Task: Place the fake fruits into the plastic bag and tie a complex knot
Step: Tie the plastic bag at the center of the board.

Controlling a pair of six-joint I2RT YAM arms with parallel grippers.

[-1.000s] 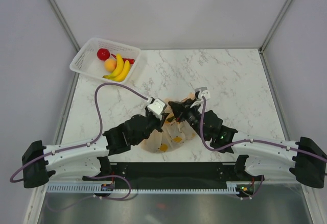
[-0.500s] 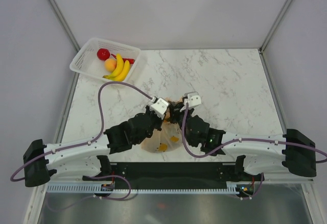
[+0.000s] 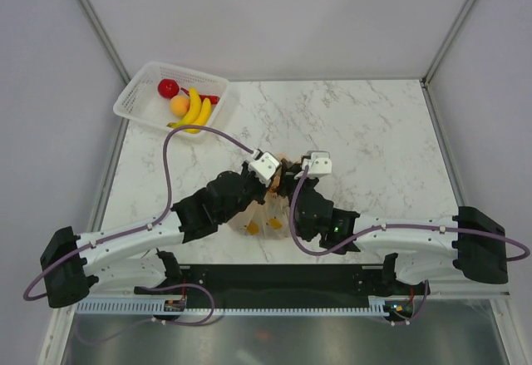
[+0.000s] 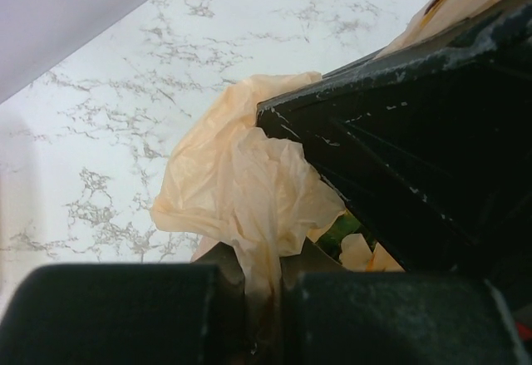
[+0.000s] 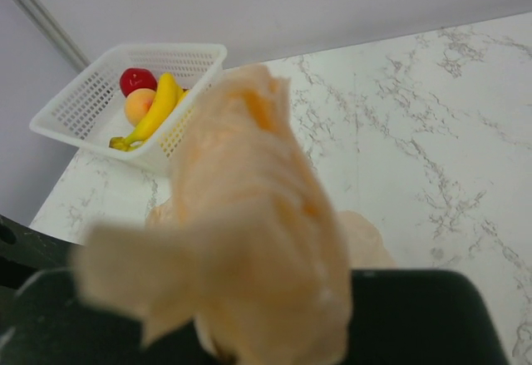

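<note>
The peach plastic bag lies near the table's front edge between my two arms, mostly covered by them. In the left wrist view my left gripper is shut on a bunched strip of the bag, with the right gripper's black body close against it. My right gripper meets the left gripper above the bag and is shut on a wad of bag plastic that fills its view. Fake fruits stay in the basket: red apple, peach, bananas, a red chili. I cannot make out a knot.
The white lattice basket stands at the table's back left corner, also seen in the right wrist view as the basket. Grey walls enclose the marble table on three sides. A purple cable arcs over the left arm.
My right gripper has turned but stayed next to the left one over the bag. The left arm shifted slightly toward the table's back. Both grippers stayed shut.
</note>
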